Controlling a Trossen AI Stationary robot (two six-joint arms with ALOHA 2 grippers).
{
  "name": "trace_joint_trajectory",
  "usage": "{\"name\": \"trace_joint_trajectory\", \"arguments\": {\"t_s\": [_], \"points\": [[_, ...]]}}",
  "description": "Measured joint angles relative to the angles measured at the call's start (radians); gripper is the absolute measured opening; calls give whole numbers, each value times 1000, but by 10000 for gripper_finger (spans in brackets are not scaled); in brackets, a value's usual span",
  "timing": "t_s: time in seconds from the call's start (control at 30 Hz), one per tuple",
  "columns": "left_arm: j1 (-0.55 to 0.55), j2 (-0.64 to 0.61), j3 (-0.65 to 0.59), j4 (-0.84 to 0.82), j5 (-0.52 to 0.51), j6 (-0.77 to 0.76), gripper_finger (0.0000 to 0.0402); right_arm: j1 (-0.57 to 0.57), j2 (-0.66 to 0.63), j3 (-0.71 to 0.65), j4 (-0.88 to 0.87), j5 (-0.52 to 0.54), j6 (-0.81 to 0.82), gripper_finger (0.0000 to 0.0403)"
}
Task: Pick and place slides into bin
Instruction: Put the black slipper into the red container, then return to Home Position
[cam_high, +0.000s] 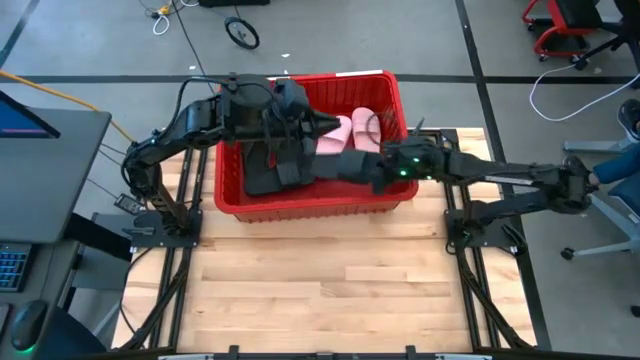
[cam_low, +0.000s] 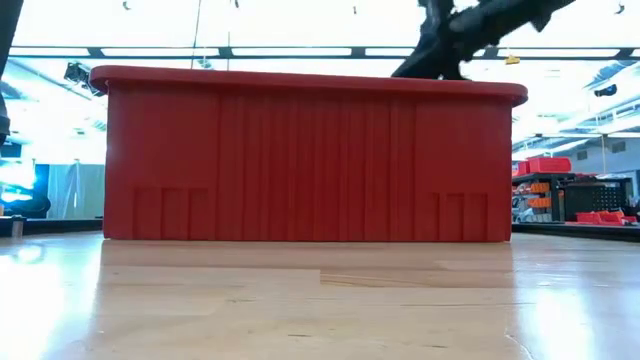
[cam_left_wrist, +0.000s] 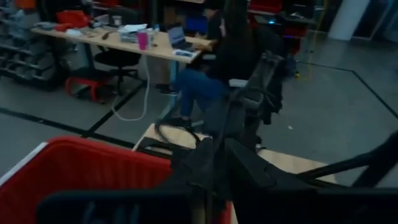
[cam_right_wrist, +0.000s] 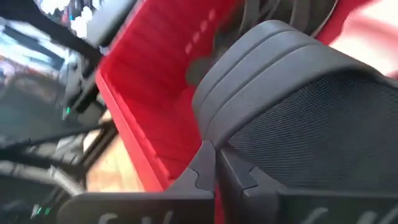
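My right gripper was clamped on a black slide inside the bin (pink slide nearby); left gripper unclear.

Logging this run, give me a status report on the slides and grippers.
Right gripper over the bin, shut on a black slide. Left gripper over the bin too. Pink slides inside. Nothing blocking.

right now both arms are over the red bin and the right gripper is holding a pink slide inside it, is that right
Not quite. The slide in the right gripper is black, not pink: the right wrist view shows its fingers shut on a black slide. In the high view both arms do reach over the red bin, and the pink slides lie loose in it near the far wall.
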Motion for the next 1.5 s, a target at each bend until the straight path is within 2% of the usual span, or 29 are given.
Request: {"name": "trace_joint_trajectory", "arguments": {"t_s": [0.07, 0.3, 0.47, 0.6, 0.8, 0.97, 1.1, 1.23, 1.37, 1.5], "points": [[19, 0, 0, -10, -1, 0, 43, -26, 45, 0, 3, -55, 1, 2], [76, 0, 0, -45, -1, 2, 39, -98, 203, 1, -16, -82, 15, 0], [98, 0, 0, -57, -1, 3, 40, -103, 304, 1, -56, -23, 12, 8], [108, 0, 0, -82, 0, 10, 37, -110, 335, 1, -71, -32, 5, 31], [109, 0, 0, -147, 1, 53, 42, -102, 336, 4, -160, -35, 33, 93], [109, 0, 0, -208, 1, 56, 41, -85, 276, 0, -168, -41, 60, 138], [109, 0, 0, -256, 0, 57, 33, -79, 174, 0, -87, -43, 43, 147], [109, 0, 0, -277, 0, 65, 24, -81, 45, 0, 136, -42, 50, 139], [90, -3, 0, -285, -1, 11, 19, -57, -88, 1, 389, -22, 71, 128], [54, -57, 0, -313, 1, -66, 20, 36, -231, 2, 469, -39, -19, 124]]}}
